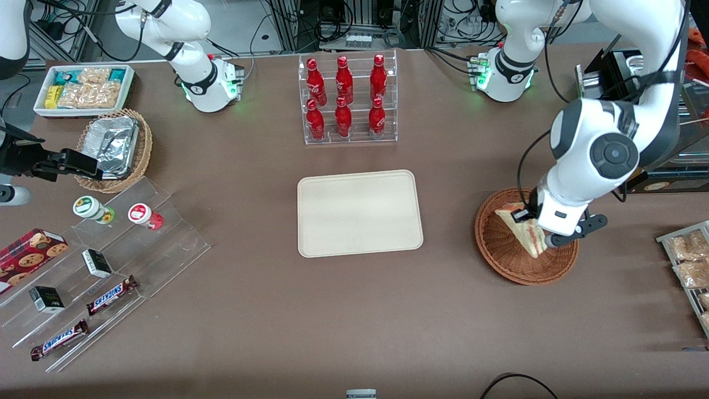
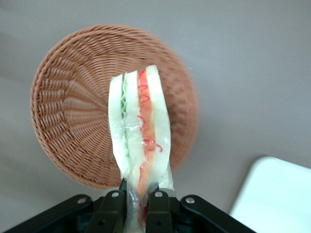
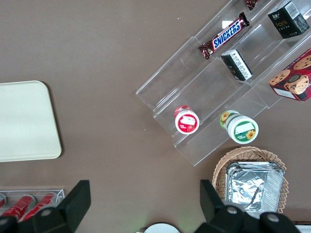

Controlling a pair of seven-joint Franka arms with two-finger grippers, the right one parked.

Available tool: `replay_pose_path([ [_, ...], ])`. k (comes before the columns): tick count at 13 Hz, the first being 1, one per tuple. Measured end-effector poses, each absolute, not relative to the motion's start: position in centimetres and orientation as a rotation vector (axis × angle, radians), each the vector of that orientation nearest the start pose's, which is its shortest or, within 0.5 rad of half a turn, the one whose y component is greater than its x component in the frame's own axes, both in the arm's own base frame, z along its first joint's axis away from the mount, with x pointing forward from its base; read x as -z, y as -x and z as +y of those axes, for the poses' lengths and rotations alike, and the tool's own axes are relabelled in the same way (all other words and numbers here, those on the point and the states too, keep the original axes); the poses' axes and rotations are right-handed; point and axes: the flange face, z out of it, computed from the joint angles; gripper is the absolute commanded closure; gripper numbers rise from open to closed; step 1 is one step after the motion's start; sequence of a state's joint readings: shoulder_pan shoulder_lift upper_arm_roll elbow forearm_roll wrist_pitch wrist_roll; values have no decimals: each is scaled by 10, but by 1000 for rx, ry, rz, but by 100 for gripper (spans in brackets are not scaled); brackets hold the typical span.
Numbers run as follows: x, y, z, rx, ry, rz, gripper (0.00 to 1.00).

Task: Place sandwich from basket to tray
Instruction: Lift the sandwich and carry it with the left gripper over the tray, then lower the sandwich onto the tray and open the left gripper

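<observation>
Brown tabletop, mid-shift: the left arm's gripper (image 2: 137, 204) pinches one end of the wrapped sandwich (image 2: 141, 126), which hangs above the reddish wicker basket (image 1: 501, 252). The cream tray (image 1: 359, 213) lies bare, well apart toward the table's middle. With only an end clamped, the soft wedge could sag or slip from its film during transfer and drop short of the tray.

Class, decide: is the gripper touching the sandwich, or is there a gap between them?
Touching. The left wrist view shows the gripper with its fingers pressed against both sides of the sandwich, which is held over the basket.
</observation>
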State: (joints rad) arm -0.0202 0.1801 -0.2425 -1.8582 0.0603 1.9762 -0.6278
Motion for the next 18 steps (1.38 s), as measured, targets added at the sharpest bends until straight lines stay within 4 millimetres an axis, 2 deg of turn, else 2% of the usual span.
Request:
replay_pose_path([
  [1,-436,-579,-171,-50,3084,-472,100],
  [3,-449,-570,-220,-23,3122,-376,100],
  [5,-445,-552,-277,-37,3144,-275,100],
  [8,-426,-526,-362,-89,3165,-172,100],
  [10,-403,-516,-410,-136,3175,-116,100],
  [13,-346,-513,-466,-170,3148,-43,100],
  [15,-311,-507,-495,-181,3151,-16,100],
  [18,-279,-489,-526,-149,3169,69,100],
])
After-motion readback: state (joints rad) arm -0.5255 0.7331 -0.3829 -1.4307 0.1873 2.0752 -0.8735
